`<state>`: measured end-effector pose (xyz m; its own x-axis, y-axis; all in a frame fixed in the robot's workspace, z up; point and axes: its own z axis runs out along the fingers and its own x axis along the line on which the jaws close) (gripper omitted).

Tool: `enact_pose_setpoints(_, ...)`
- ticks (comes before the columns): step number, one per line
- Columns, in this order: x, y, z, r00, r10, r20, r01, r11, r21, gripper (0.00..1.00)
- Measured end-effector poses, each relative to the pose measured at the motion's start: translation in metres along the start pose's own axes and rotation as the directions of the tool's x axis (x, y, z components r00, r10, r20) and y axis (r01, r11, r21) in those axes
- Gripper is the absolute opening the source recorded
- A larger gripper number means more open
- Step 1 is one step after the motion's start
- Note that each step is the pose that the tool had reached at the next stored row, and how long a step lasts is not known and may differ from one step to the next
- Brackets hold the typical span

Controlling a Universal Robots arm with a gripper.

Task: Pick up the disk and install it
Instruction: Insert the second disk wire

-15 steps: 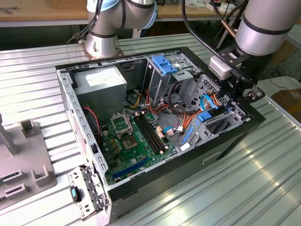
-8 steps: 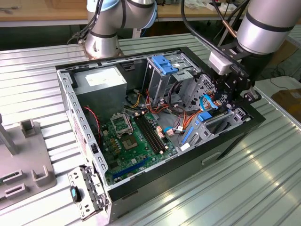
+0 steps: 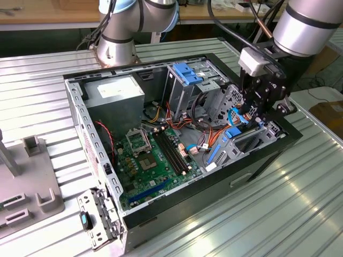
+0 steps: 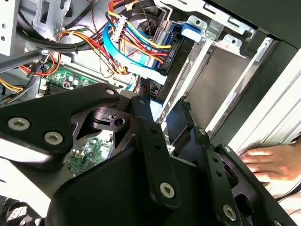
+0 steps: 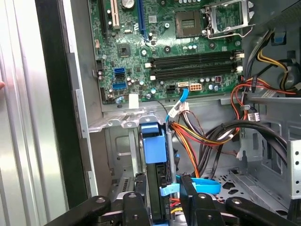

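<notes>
The disk [image 5: 157,183], a dark body in bright blue rails, stands on edge in the drive bay at the exterior view's right side of the open computer case [image 3: 80,118]. In the exterior view the disk [image 3: 234,134] sits just under my black gripper [image 3: 252,115]. In both wrist views the gripper [image 5: 162,207] straddles the disk's near end, one finger against each face. The second wrist view shows the disk [image 4: 176,61] running away from the gripper [image 4: 164,101] into the metal bay.
Orange, yellow and black cables [image 5: 197,136] and a blue data cable [image 5: 204,186] crowd the bay beside the disk. The green motherboard [image 3: 155,155] and power supply [image 3: 115,91] fill the case. A person's hand [image 4: 273,160] rests outside the case wall. Grey fixtures [image 3: 32,176] stand at the exterior view's left.
</notes>
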<state>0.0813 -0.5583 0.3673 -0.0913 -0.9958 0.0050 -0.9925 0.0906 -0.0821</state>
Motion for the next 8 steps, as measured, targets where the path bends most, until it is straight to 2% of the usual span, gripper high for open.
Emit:
enact_pose_setpoints(2, 0.0, -0.0004, -0.0051, 1.0, 0.004, -0.0012, -0.004, 1.0, -0.0084, 0.42)
enact_pose_setpoints(3, 0.0001, -0.0004, -0.0056, 1.0, 0.006, -0.0014, -0.006, 0.9999, -0.0109, 0.42)
enact_pose_setpoints(8, 0.0, -0.0004, -0.0057, 1.0, 0.007, -0.0017, -0.007, 0.9999, -0.011, 0.42)
